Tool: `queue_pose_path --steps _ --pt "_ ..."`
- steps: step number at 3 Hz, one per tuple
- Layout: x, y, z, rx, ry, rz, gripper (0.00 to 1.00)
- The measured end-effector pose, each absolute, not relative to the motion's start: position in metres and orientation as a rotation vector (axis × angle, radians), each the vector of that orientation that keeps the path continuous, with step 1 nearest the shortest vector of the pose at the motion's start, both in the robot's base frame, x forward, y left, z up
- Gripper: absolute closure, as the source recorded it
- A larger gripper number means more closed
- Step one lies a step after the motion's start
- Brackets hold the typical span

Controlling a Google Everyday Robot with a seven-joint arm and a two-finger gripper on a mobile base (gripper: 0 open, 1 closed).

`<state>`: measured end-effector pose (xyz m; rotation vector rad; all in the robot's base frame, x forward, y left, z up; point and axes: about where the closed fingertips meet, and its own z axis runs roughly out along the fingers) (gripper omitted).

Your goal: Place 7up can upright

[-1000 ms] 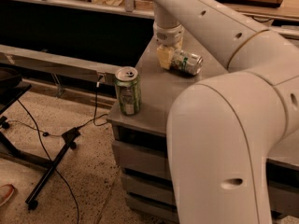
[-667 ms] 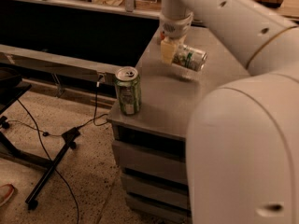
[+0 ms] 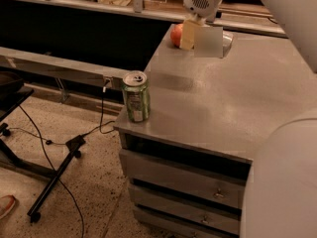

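Note:
My gripper (image 3: 197,29) hangs from the white arm over the far part of the grey cabinet top (image 3: 233,98). It is shut on the 7up can (image 3: 210,41), a silvery-white can that looks blurred and is held a little above the surface. The can's silver top (image 3: 227,38) points right, so it lies roughly sideways. One yellowish finger (image 3: 187,33) shows on the can's left side; the other finger is hidden.
A darker green can with a striped label (image 3: 135,96) stands upright at the cabinet's front left corner. An orange-red round thing (image 3: 176,34) sits just behind the gripper. Drawers (image 3: 183,182) are below. Cables and a black stand (image 3: 54,177) lie on the floor to the left. My white arm fills the right edge.
The gripper has lifted the 7up can off the cabinet top and carried it toward the back. The view has not shifted, and the green can has stayed in place.

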<state>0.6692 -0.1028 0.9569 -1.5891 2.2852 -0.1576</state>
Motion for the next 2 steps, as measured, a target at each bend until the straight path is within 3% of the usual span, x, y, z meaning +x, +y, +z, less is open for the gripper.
queue_pose_path --steps 1,2 --pt "0.674 -0.101 0.949 -1.598 2.284 -0.146 1.0" --pt "0.695 -0.09 0.937 -1.619 2.143 -0.016 1.0"
